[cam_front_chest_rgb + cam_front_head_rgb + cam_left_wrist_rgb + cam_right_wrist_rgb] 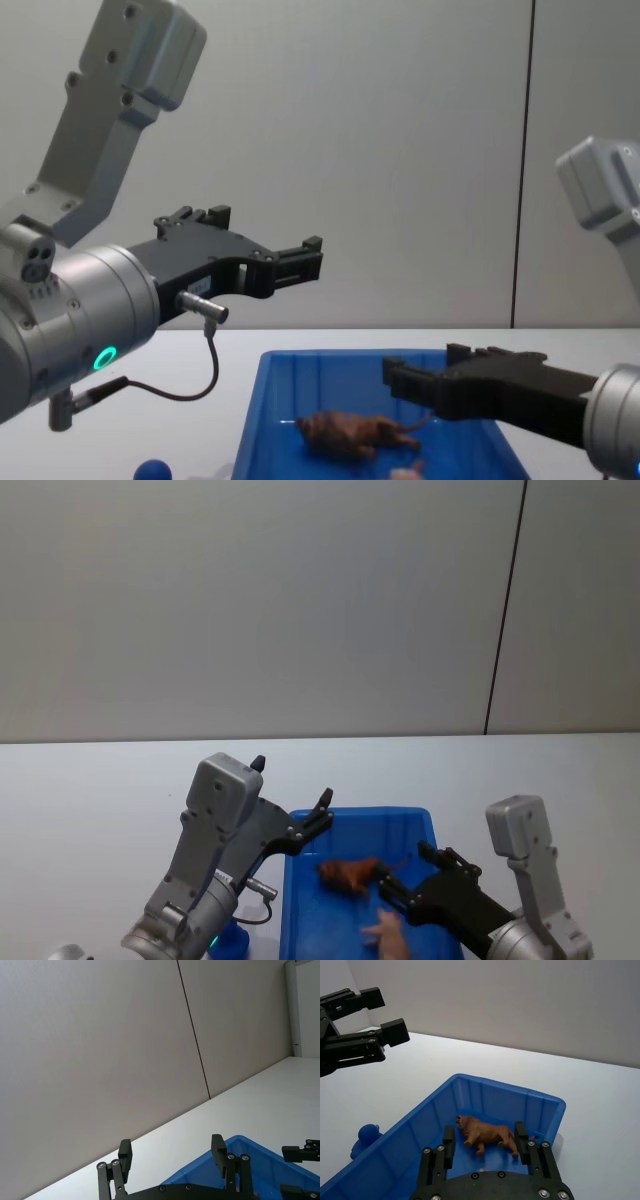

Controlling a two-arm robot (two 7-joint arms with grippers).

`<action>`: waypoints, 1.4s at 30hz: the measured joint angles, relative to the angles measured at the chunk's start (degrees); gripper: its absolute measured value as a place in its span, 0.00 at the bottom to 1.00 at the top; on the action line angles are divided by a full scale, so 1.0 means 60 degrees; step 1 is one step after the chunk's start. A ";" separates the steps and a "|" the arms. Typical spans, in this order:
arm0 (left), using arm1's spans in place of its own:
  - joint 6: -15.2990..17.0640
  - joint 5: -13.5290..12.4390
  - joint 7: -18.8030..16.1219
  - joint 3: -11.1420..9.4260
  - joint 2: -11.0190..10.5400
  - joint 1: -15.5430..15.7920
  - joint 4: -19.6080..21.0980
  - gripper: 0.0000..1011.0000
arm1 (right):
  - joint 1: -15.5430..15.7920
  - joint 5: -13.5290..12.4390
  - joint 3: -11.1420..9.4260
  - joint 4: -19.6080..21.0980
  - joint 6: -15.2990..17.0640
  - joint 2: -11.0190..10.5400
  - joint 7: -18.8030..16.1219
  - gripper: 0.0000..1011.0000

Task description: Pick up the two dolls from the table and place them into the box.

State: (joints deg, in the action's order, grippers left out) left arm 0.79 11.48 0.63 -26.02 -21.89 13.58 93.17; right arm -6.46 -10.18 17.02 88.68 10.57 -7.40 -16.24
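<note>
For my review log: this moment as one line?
brown doll: in box; pink doll: in box; blue doll: on table; left gripper: open; right gripper: open, over box

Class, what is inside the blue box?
The box holds a brown doll lying on its floor and a pale pink doll nearer. The right gripper covers part of its right edge.

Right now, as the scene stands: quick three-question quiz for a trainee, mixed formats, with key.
1. True or false: the brown doll lies inside the box.
2. Where is the dark-blue doll? A: inside the box. B: on the table, beside the box. C: on top of the brown doll.
3. Fill in: the left claw and the right claw both hold nothing and are ____.

Key: 1 true; 2 B; 3 open.
</note>
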 joint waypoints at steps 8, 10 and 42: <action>0.0000 0.0000 0.0000 0.0000 0.0000 0.0000 0.0000 0.99 | 0.0059 -0.0089 -0.0046 -0.0044 -0.0102 -0.0011 0.0399 0.90; 0.0000 0.0000 -0.0001 0.0000 0.0000 0.0000 0.0000 0.99 | 0.0123 -0.0103 -0.0077 0.0013 -0.0168 -0.0043 0.0585 0.94; 0.0175 0.0014 -0.0037 0.0025 -0.0049 -0.0053 0.0086 0.99 | 0.1447 -0.0442 -0.0550 0.1196 -0.0937 -0.0656 0.3197 0.99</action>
State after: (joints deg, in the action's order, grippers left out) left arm 1.84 11.56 0.41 -25.87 -22.18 13.26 93.69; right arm 2.22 -12.83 13.72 95.86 4.95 -11.33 2.95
